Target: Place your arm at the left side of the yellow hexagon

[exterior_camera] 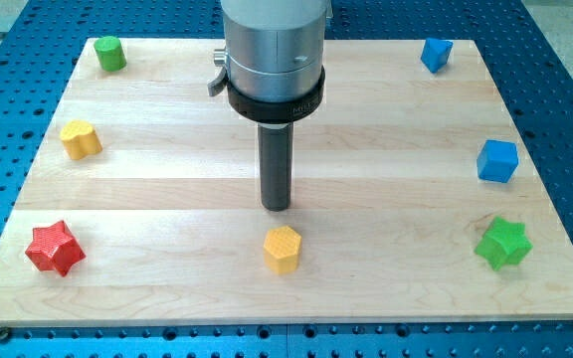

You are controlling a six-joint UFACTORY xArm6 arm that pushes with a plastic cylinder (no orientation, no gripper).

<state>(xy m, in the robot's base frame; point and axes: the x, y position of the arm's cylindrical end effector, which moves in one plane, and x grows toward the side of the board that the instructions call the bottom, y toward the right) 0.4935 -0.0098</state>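
My tip [277,207] rests on the wooden surface [366,129] near the middle of the view, just above the yellow hexagon [283,248] and apart from it, with a narrow strip of bare wood between them. There is no gripper to report as wide or narrow: the arm ends in the plain dark rod, and nothing is held. The arm's grey housing [273,45] is cut off by the view's top, so whatever sits higher cannot be seen, and it hides part of the far edge of the surface behind it.

The yellow hexagon lies low and central, near the view's bottom. At the view's left sit a green cylinder [110,53], a yellow block [81,139] that looks heart-shaped, though its outline is hard to read, and a red star [54,248]. At the view's right are a small blue block [436,54], a blue cube [497,160] and a green star [503,243].
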